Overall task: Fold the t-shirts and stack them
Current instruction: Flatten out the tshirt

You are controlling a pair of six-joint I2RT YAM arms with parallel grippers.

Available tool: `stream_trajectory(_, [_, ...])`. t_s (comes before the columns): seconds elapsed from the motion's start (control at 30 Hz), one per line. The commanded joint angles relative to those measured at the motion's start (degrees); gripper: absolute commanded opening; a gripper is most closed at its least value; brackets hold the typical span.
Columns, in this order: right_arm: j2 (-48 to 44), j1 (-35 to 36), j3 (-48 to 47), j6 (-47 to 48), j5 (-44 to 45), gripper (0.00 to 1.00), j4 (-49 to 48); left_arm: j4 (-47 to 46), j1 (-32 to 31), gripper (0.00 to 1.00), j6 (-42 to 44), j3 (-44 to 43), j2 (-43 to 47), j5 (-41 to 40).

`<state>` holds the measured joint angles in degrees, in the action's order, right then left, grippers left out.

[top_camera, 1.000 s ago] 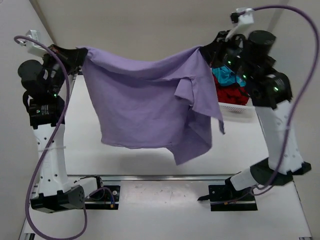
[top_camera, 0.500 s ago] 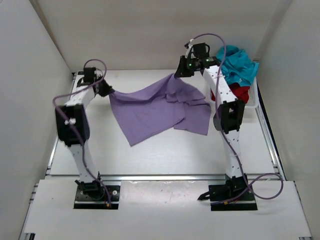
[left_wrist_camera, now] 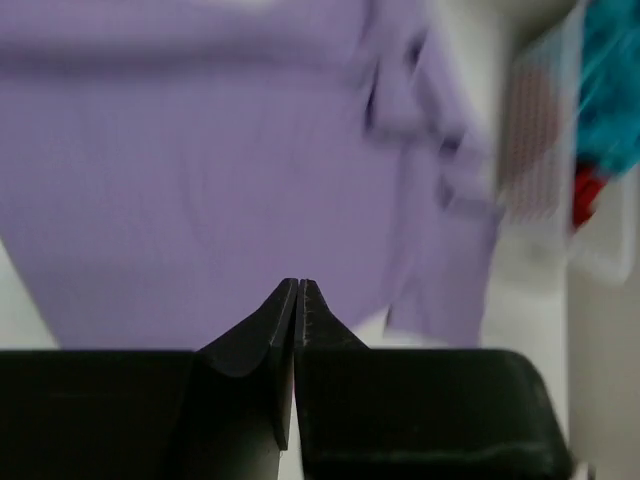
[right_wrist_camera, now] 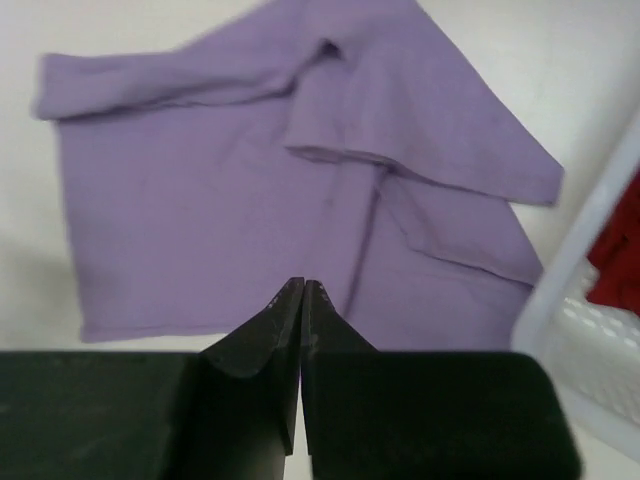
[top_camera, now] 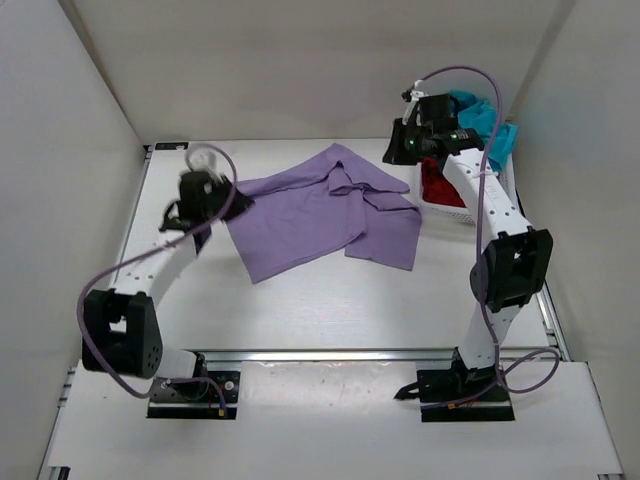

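We see the white surface (top_camera: pixel 300 310) with the purple shirt (top_camera: pixel 310 210) lying rumpled across its middle, its right side folded over. At the far right stands the white basket (right_wrist_camera: pixel 585 345), holding the teal shirt (top_camera: pixel 500 135) and the red shirt (top_camera: pixel 438 185). The left jaws and the right jaws are each pressed together, empty, near the purple shirt's edges.

A white table (top_camera: pixel 330 310) bears a white mesh basket (top_camera: pixel 452 213) at its far right corner. A metal rail (top_camera: pixel 330 354) runs along the table's near edge; plain walls (top_camera: pixel 60 150) close its other three sides.
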<state>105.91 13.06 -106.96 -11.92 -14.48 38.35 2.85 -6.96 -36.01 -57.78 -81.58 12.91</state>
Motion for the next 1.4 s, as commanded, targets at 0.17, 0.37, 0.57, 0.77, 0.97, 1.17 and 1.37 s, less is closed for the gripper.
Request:
stream_trajectory(0.17, [10.9, -2.9, 3.3, 1.6, 9.5, 0.00, -0.3, 0.4, -6.2, 0.30, -2.6, 23.8, 7.3, -1.3])
stream_trajectory(0.37, [8.9, -6.9, 10.4, -0.7, 16.3, 0.00, -2.8, -1.1, -5.3, 0.52, -3.9, 31.9, 11.2, -2.8])
stream_trajectory(0.57, [1.2, -9.3, 18.1, -2.2, 18.9, 0.00, -6.7, -6.8, -4.6, 0.60, -9.6, 36.9, 11.7, -2.5])
stream_trajectory(0.77, [-3.2, -7.1, 17.7, -2.0, 17.7, 0.20, -5.8, -10.2, -6.0, 0.51, -14.8, 39.1, 12.4, -4.5])
stream_trajectory(0.97, [-14.9, -3.0, 27.2, -4.7, 15.0, 0.36, -12.5, -8.6, -6.2, 0.48, -17.4, 42.5, 16.8, -7.5])
stream_trajectory(1.17, [-24.9, 3.5, 41.1, -8.0, 11.1, 0.37, -20.3, -8.0, -7.8, 0.48, -19.0, 42.6, 14.3, -11.0])
stream_trajectory(1.37, [-32.2, 9.2, 56.8, -12.2, 8.0, 0.37, -29.3, -8.4, -7.7, 0.41, -19.1, 39.2, 10.1, -15.9])
